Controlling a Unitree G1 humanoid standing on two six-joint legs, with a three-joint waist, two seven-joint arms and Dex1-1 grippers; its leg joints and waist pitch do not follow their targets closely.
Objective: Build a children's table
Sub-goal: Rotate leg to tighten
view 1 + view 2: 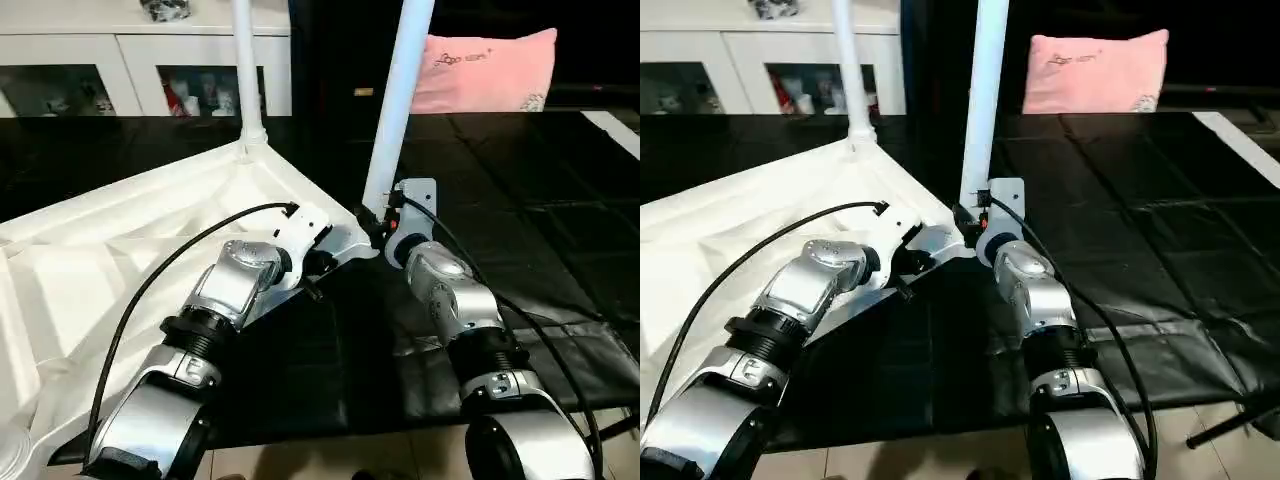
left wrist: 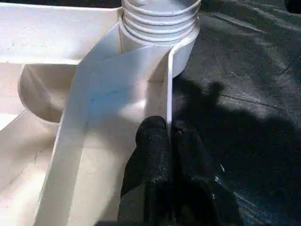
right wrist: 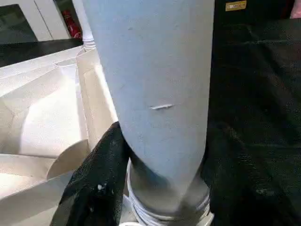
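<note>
A: Start on the left. What do the head views give you?

B: The tabletop [image 1: 120,250] lies ribbed side up on the black worktop [image 1: 520,200]. The left hand [image 2: 168,141] is at its near rim, close to a corner socket. One leg [image 1: 247,70] stands in the far corner, well beyond that hand.

A: And its wrist camera?

B: There the black fingers [image 2: 153,155] are pressed together on the thin upright rim wall, pinching it. The threaded corner socket [image 2: 160,21] sits just ahead of the fingertips, which the head views hide behind the forearm.

A: The right side?

B: The right hand [image 3: 155,188] holds a second leg [image 1: 400,100] low down, near its base, at the corner next to the left hand. Its wrist view shows a finger [image 3: 96,183] against the tube, half spread around it. The tube rises tilted slightly.

A: Room to move?

B: Right of that hand the worktop runs bare to its edge. A pink pillow [image 1: 485,70] lies far behind, and a white cabinet [image 1: 130,60] stands behind the left hand.
</note>
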